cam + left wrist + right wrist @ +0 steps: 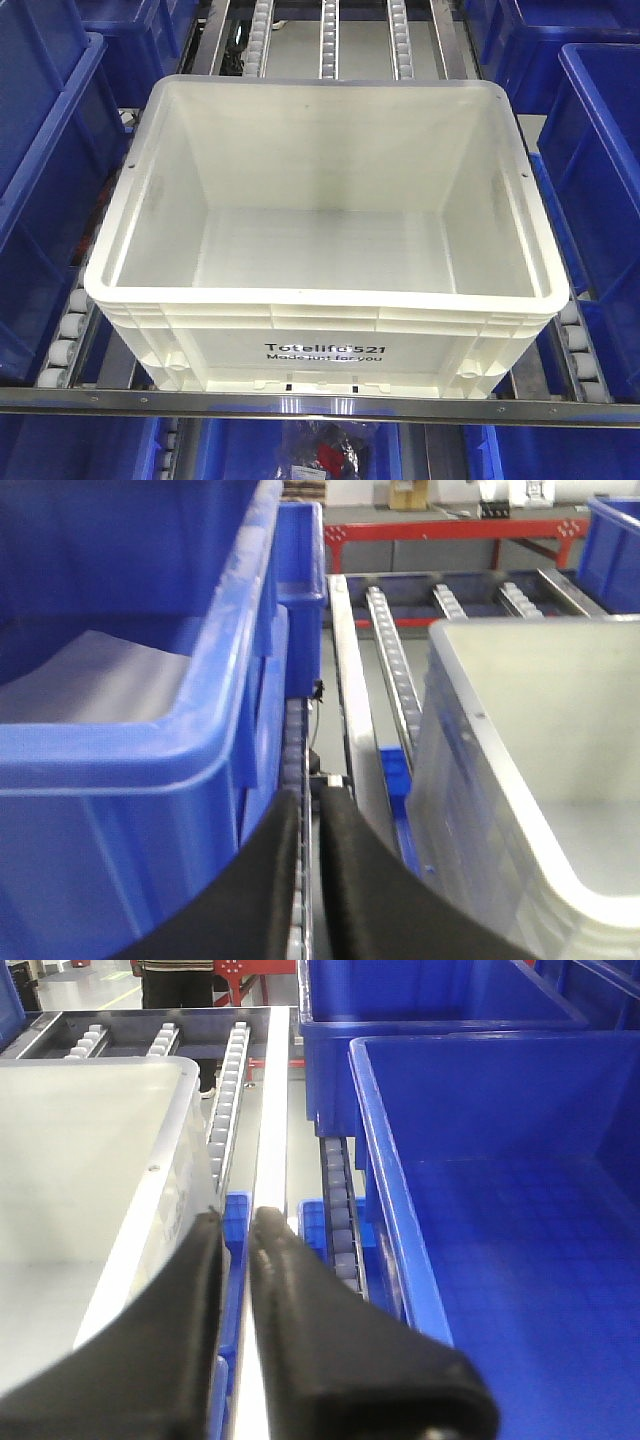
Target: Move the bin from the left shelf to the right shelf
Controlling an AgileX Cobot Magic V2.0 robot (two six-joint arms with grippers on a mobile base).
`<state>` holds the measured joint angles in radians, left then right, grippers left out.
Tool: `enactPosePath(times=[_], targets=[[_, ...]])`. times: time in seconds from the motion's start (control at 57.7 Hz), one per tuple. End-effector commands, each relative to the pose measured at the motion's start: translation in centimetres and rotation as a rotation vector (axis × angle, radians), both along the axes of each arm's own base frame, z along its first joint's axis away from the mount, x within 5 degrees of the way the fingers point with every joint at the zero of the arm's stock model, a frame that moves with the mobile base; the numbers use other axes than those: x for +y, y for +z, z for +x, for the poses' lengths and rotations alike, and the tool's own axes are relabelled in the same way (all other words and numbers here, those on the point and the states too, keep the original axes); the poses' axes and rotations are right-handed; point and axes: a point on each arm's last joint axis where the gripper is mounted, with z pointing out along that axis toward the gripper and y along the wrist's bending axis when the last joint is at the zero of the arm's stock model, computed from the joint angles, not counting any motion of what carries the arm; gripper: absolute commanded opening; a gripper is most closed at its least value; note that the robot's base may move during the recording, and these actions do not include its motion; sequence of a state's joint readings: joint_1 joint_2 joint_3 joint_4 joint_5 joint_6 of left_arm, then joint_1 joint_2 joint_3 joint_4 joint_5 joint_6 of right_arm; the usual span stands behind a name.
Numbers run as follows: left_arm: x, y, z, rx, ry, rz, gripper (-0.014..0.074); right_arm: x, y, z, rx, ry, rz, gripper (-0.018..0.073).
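Exterior front-facing view: bin [330,340] rests centre frame on roller shelf [330,40], ungrasped; left gripper [312,796] and right gripper [238,1218] both pinched together, empty; move apparently outstanding.

Front camera sits high and close, tilted steeply down into the bin [320,250]. Wrist cameras look forward past the left gripper [308,805] and the right gripper [235,1220], each close beside one bin wall.

shelf: steel roller tracks [330,40] | sides: blue bins [40,150] | behind: red frame [450,528]
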<state>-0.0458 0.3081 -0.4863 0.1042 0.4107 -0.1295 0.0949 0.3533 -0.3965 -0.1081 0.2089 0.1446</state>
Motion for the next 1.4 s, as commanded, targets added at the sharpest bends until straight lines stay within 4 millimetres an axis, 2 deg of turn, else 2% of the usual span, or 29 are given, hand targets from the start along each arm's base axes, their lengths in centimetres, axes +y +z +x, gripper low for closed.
enactPosePath(times=[0.0, 0.208, 0.329, 0.503, 0.797, 1.057, 1.231, 1.387], targets=[[-0.3, 1.6, 0.1, -0.086, -0.037, 0.016, 0.0194, 0.0, 1.5, 0.1, -0.079, 0.001, -0.002, 0.0223], [-0.9, 1.7, 0.0, -0.086, -0.129, 0.016, 0.0501, 0.7, 1.3, 0.3, -0.038, 0.079, -0.016, 0.0478], [-1.7, 1.6, 0.9, -0.029, -0.21, 0.02, 0.0591, 1.5, 1.8, 1.2, 0.041, 0.144, -0.033, 0.0537], [-3.5, 2.5, 3.3, 0.099, -0.32, 0.044, 0.0587, 3.0, 3.1, 3.4, 0.121, 0.213, -0.046, 0.054], [-6.8, 4.0, 11.2, 0.344, -0.309, 0.032, 0.0586, 4.9, 3.9, 9.7, 0.327, 0.167, 0.032, 0.0515], [-8.6, 5.2, 17.3, 0.476, -0.25, 0.009, 0.0586, 4.4, 5.4, 14.8, 0.48, 0.043, 0.063, 0.0515], [-9.3, 5.1, 20.2, 0.538, -0.229, 0.016, 0.0586, 5.0, 5.9, 17.2, 0.536, 0.036, 0.068, 0.0515], [-9.7, 4.9, 21.8, 0.588, -0.217, 0.026, 0.0586, 5.6, 5.8, 19.0, 0.594, 0.052, 0.034, 0.0515]])
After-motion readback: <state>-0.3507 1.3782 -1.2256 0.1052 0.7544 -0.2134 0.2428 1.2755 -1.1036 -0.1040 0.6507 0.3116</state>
